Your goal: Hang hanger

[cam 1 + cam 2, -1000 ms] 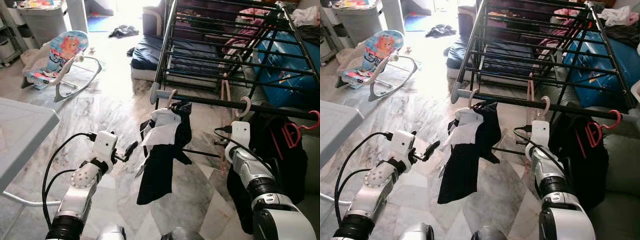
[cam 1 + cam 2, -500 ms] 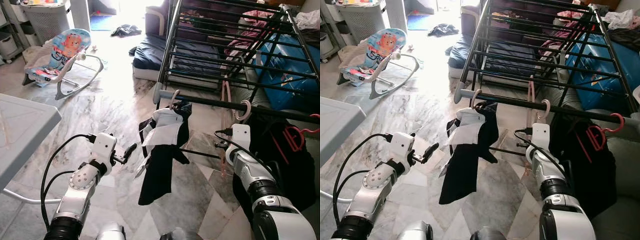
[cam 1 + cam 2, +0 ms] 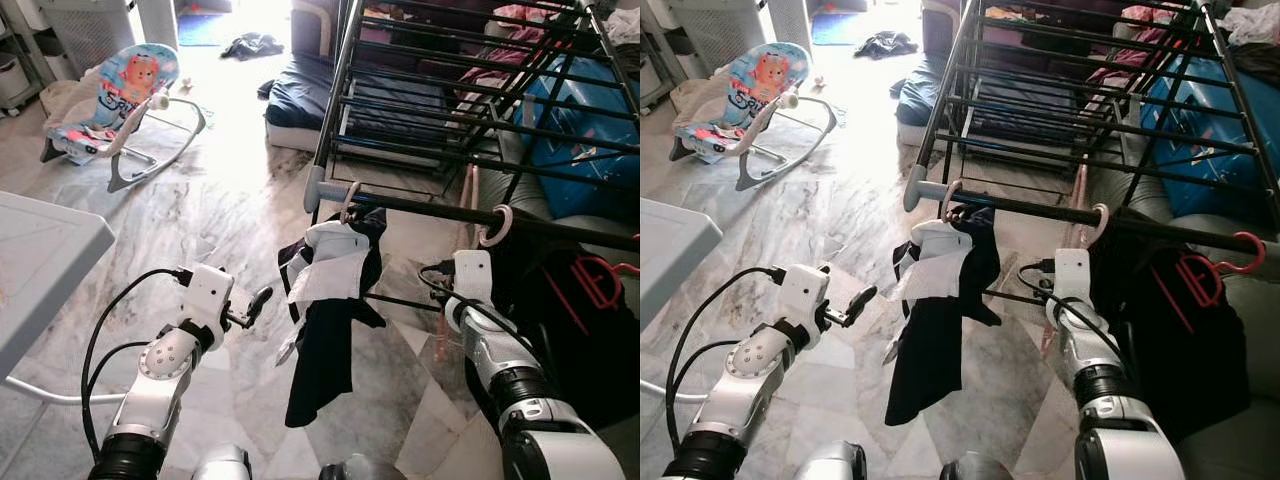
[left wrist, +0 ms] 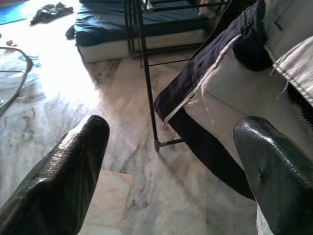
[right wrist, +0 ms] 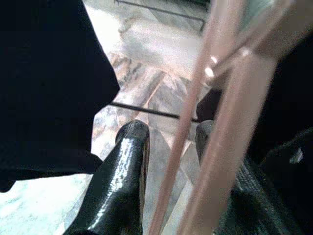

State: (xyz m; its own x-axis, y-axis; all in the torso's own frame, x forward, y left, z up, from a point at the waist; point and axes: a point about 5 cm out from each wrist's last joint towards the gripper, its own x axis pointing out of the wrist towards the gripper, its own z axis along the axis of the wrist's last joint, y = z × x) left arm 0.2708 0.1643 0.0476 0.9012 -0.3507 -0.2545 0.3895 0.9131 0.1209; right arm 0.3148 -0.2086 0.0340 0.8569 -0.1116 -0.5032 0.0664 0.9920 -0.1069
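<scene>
The pink hanger (image 5: pixel 195 142) was seen loose between the right gripper (image 5: pixel 168 134) fingers, its hook partly blurred, while the left gripper (image 4: pixel 171 147) was held spread beside dark clothing (image 4: pixel 220 98).

Robot facing a black drying rack (image 3: pixel 1080 110) on a marble floor (image 3: pixel 840 210).
A dark garment with a white panel (image 3: pixel 935 300) hung by a pale hook from the rack's front bar. The left hand (image 3: pixel 862 298) was held out just beside it, apart. A pink hanger (image 3: pixel 1088 225) hooked the bar above the right arm; a red hanger (image 3: pixel 1215 270) hung further right. A baby bouncer (image 3: pixel 745 100) stood behind.

Pink hanger (image 5: pixel 222 127), black rack (image 3: pixel 470 90)
</scene>
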